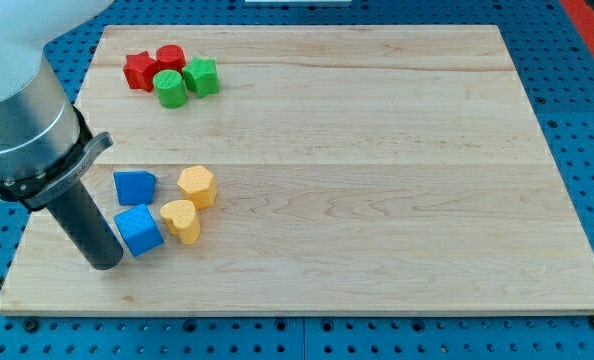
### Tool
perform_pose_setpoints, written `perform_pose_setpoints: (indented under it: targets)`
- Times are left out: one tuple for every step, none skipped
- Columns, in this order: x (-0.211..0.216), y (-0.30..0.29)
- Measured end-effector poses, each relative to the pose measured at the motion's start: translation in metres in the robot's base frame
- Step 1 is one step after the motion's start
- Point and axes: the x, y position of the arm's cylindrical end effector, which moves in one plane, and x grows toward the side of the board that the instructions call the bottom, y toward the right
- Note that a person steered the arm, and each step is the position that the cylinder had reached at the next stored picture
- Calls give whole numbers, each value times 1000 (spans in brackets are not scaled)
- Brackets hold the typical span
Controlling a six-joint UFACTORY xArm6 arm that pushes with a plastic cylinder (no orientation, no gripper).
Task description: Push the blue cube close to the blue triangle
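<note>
The blue cube (138,231) lies near the board's lower left. The blue triangle (134,187) lies just above it, with a small gap between them. My tip (104,261) rests on the board at the cube's lower left, touching or nearly touching its left side. The dark rod rises up and to the left from there into the grey arm body.
A yellow hexagon (197,186) and a yellow heart (182,221) lie just right of the blue blocks. At the upper left a red star (140,70), a red cylinder (171,58), a green cylinder (170,89) and a green star (202,77) cluster. The wooden board (377,180) sits on a blue pegboard.
</note>
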Motion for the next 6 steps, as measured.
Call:
perform_pose_setpoints:
  targets:
    - [-6, -18]
    - [-7, -10]
    - [20, 13]
    - [30, 52]
    - [-1, 31]
    - [-16, 7]
